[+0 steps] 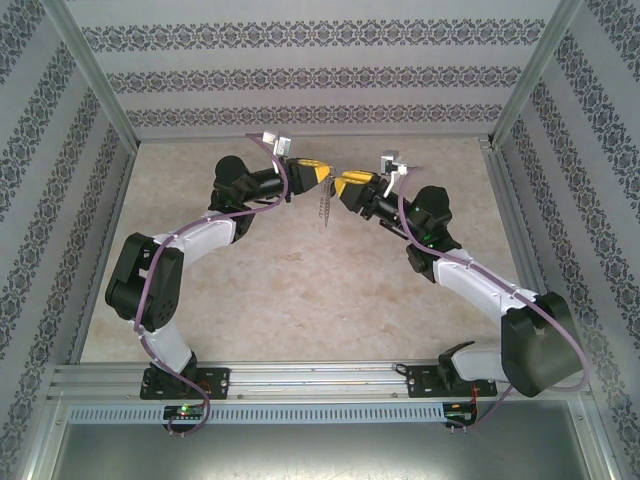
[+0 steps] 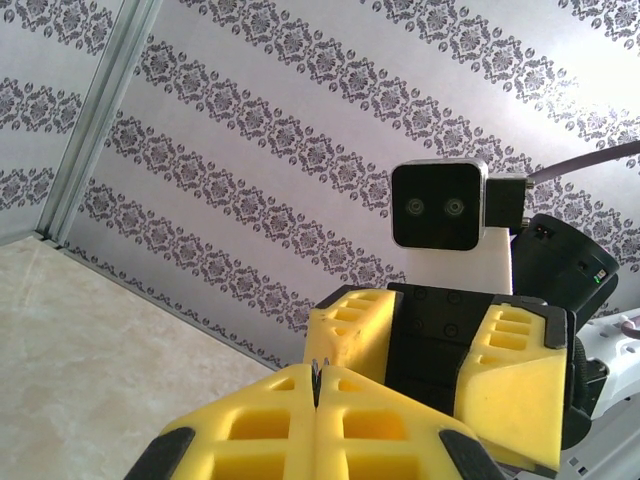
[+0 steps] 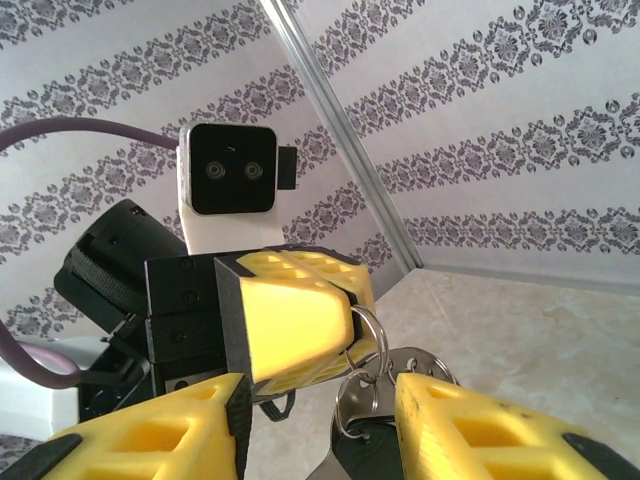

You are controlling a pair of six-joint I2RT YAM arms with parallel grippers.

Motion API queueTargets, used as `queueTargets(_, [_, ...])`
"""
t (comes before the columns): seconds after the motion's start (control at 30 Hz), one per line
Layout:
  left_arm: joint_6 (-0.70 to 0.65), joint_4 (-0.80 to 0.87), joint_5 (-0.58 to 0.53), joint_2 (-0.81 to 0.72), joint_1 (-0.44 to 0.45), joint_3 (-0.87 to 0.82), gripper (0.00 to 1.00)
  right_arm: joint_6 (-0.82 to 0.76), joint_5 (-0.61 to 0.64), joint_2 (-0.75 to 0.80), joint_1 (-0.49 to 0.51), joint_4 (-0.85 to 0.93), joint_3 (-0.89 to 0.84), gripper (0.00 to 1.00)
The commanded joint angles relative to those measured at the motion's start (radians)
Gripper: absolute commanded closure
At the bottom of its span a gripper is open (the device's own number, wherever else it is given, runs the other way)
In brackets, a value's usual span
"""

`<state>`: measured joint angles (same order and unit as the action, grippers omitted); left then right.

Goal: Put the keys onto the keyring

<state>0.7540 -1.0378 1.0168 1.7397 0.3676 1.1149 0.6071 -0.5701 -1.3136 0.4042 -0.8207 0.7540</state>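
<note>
The left gripper (image 2: 315, 392) has its yellow fingers pressed together. A thin metal edge stands pinched in the seam between them, so it is clamped on the keyring (image 3: 350, 402). In the right wrist view the ring's loops come out from the tip of that closed finger, in the lower middle of the frame.

The right gripper (image 3: 320, 398) faces it tip to tip, with its two fingers apart at the lower left and lower right of the frame. The metal loops sit in the gap, nearer to the lower-right finger. If this finger touches them, I cannot tell. A dark piece (image 3: 372, 448) at the bottom of the loops may be the key, but it is cut by the frame edge.

In the top view the chain strip (image 1: 324, 205) hangs between both grippers, its long axis pointing to the bottom of the frame.

I judge the ring lies straight ahead of the right gripper, so that arm is the free one to work.
</note>
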Motion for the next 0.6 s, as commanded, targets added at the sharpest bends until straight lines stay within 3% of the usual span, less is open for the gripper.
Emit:
queueTargets(0.0, [-0.027, -0.004, 0.011, -0.040, 0.014, 0.023, 1.00, -0.056, 0.034, 0.010, 0.013, 0.027, 0.003, 0.58])
queueTargets(0.57, [-0.026, -0.007, 0.008, -0.045, 0.013, 0.020, 1.00, -0.085, 0.038, -0.020, 0.038, 0.054, 0.040, 0.69])
